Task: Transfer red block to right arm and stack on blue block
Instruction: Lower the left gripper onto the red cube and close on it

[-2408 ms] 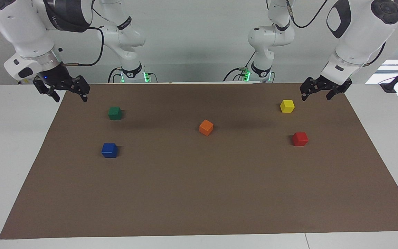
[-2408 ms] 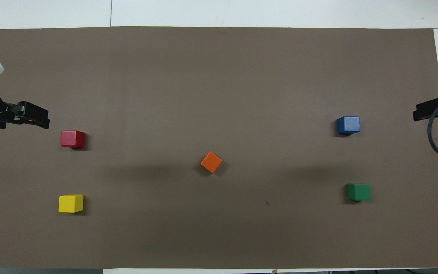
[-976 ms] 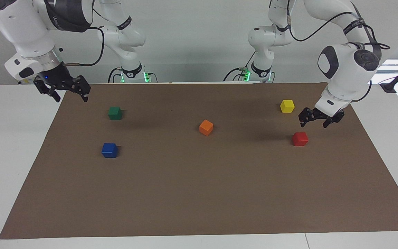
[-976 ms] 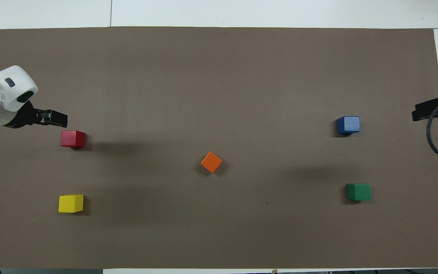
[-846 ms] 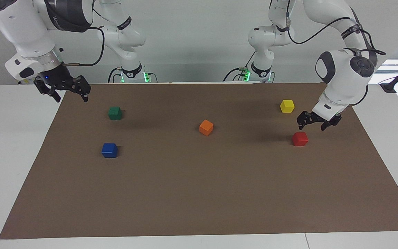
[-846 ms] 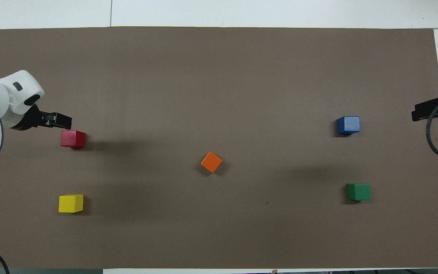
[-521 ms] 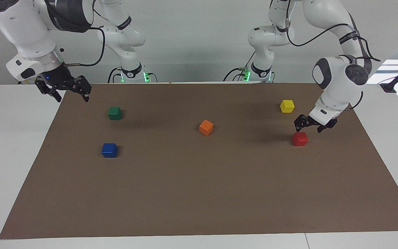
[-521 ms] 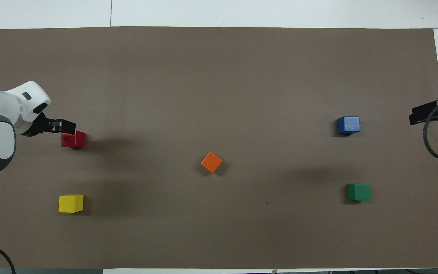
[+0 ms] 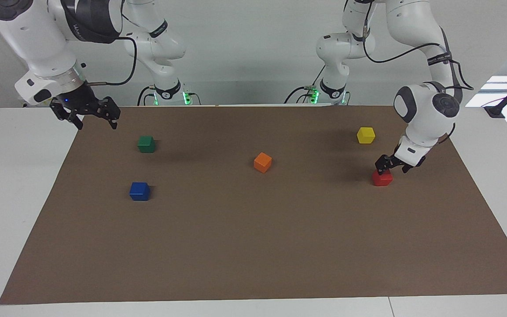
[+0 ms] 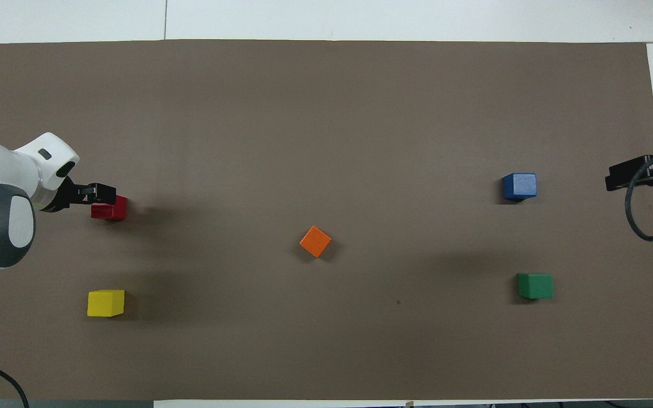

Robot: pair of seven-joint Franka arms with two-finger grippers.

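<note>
both arms: glossy white jointed shells, rounded segments, dark grey oval caps at the joints. right arm (image 9: 42, 39): broad black band with pale lettering on the upper link, silver wrist ring, white block with a dark oval patch at the wrist, thin black cable looping off the wrist, small blue light on the black two-finger right gripper (image 9: 87, 115). left arm (image 9: 429, 110): black cable strung along the links, narrow black lettered strap on the forearm, white wrist, black linkage-style left gripper (image 9: 393, 165) with no light showing. each base has a black collar with green lights glowing beside it, plus dark cables trailing off.
</note>
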